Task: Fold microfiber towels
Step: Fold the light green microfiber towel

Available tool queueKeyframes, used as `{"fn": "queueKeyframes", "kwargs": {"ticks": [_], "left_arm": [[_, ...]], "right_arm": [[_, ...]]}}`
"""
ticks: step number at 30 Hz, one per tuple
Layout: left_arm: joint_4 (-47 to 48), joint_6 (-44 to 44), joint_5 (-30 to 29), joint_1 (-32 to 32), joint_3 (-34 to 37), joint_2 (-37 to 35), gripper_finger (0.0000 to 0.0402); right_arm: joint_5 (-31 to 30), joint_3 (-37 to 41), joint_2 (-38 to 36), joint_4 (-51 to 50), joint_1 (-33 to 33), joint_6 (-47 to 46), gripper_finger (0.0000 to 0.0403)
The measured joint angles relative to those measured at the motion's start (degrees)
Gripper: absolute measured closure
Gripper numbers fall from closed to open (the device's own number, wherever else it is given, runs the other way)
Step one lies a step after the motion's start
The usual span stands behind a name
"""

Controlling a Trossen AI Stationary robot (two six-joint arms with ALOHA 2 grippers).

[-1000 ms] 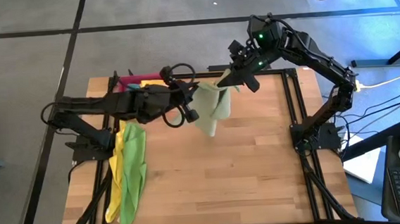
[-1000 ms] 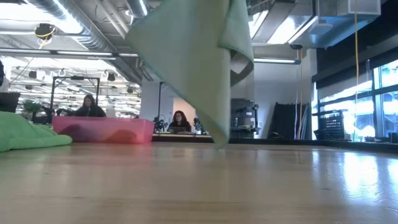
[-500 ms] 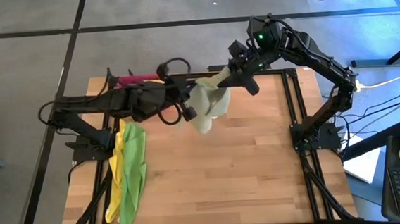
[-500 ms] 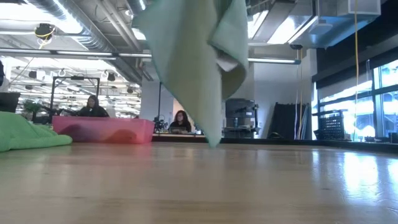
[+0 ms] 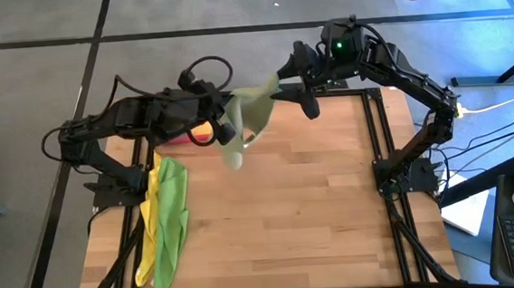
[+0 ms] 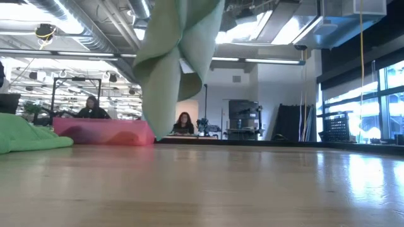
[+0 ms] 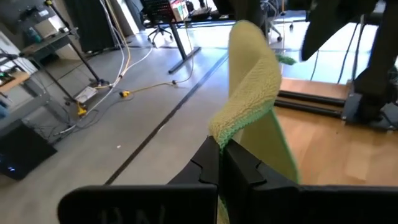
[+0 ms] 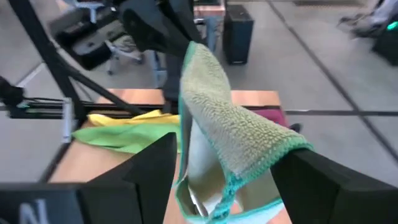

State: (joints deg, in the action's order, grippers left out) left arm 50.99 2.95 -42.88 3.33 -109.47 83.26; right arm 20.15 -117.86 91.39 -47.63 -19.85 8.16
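A pale olive-green microfiber towel (image 5: 244, 118) hangs in the air over the table's far middle. My left gripper (image 5: 227, 123) is shut on it. In the low view the towel (image 6: 170, 63) droops in folds, its lowest tip (image 6: 158, 133) clear of the tabletop. My right gripper (image 5: 300, 82) is open just to the right of the towel. One towel end (image 8: 236, 137) lies between its spread fingers, and I cannot tell whether it brushes one. A yellow towel (image 5: 150, 220) and a bright green towel (image 5: 173, 213) lie heaped at the left. My left gripper pinches the pale olive towel at its green-hemmed edge (image 7: 239, 127) between its two shut fingers, coming level from the table's left. One layer or several, I cannot tell. The towel is lifted clear, one end standing past the fingers and the rest hanging slack below.
A pink-red tray (image 5: 182, 136) sits at the far left, mostly under my left arm, and shows in the low view as a tray (image 6: 104, 131). Bare wooden tabletop (image 5: 316, 203) spreads over the middle, right and near side. People sit in the room beyond the table.
My right gripper has opened and let go of the pale olive towel. My left gripper has gone up and toward the table's far left, carrying the towel along. The towel has swung left and bunched, and its lower tip has risen above the table.
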Motion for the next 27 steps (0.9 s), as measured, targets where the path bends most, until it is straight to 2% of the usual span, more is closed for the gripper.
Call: {"fn": "queueKeyframes", "kwargs": {"ticks": [3, 6, 11, 14, 18, 23, 25, 27], "left_arm": [[-0.23, -0.05, 0.11, 0.0, -0.21, 0.0, 0.0401], [0.09, -0.45, -1.0, 0.0, -0.21, 0.04, 0.0401], [-0.1, -3.5, -2.83, 0.09, -1.93, 0.02, 0.0401], [-0.44, -4.88, -2.9, -0.41, -2.33, -0.05, 0.0401], [-0.03, -4.65, -2.62, -1.22, -2.33, 0.02, 0.0402], [0.08, -3.08, -2.39, -2.43, -2.33, 0.38, 0.0401], [0.4, -2.13, -1.63, -3.25, -2.27, 0.72, 0.0401], [0.63, -0.06, 0.19, -4.02, -2.22, 0.76, 0.0401]], "right_arm": [[-2.9, 0.0, 0.0, -0.42, 1.02, 2.57, 0.0154], [-6.46, -0.02, 0.0, -5.76, 1.5, 3.87, 0.0154], [-6.75, 0.14, 0.67, -16.19, 0.92, 1.3, 0.0154], [-6.76, 0.31, 0.9, -17.74, 0.91, 1.19, 0.0154], [-6.61, 0.31, 0.85, -11.11, 2.53, 0.98, 0.0154], [-6.85, 0.3, 0.77, 5.7, 8.79, 0.94, 0.0154], [-9.44, 0.17, 1.35, 9.17, 11.65, 1.5, 0.0154], [-14.56, 0.17, 2.54, 9.13, 14.15, 3.14, 0.0154]]}}
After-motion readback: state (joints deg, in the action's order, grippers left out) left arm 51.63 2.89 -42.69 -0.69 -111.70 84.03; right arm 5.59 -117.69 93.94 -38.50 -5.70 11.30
